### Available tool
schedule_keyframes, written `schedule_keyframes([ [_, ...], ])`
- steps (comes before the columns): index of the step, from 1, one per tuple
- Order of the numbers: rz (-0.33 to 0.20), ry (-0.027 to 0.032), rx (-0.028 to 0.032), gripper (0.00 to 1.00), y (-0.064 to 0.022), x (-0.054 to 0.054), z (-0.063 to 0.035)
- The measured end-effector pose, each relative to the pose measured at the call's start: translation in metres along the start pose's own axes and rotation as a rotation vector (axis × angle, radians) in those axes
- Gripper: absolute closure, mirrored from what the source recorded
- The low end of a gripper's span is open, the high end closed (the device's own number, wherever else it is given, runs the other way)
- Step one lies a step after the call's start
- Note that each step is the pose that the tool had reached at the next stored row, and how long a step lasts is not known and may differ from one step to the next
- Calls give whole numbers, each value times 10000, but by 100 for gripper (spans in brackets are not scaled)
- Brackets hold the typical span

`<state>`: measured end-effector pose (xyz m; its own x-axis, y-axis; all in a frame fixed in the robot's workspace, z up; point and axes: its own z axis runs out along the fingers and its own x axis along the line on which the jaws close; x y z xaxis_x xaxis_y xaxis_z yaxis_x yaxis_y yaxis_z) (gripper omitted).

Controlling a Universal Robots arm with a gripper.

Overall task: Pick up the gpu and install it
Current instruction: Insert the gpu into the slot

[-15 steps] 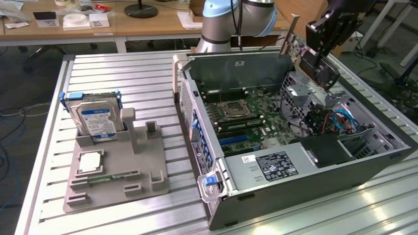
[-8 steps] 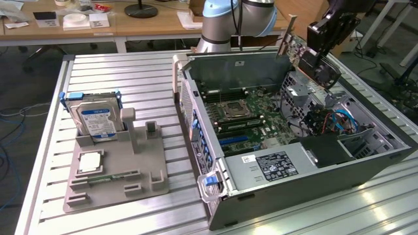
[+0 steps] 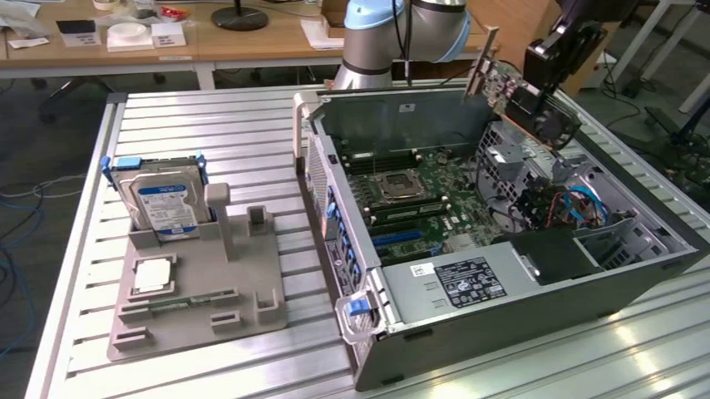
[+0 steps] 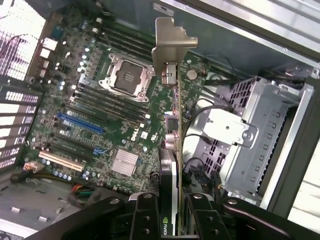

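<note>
Open computer case with motherboard inside; gpu in claw above.

One end of the gpu is hidden between the gripper fingers. The arm upper section is cut off. The power-supply label text is too small to read.

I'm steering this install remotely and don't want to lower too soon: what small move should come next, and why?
Probably shift sideways, not down. The gripper is shut on the gpu, which hangs over the drive cage side of the motherboard, well off the blue slot.
</note>
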<state>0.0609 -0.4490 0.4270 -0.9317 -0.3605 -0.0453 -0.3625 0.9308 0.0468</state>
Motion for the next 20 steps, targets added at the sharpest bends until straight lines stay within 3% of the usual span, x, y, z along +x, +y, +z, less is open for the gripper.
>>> schedule_keyframes([
  [20, -2695, 126, -122, 73, 0, 0, 0],
])
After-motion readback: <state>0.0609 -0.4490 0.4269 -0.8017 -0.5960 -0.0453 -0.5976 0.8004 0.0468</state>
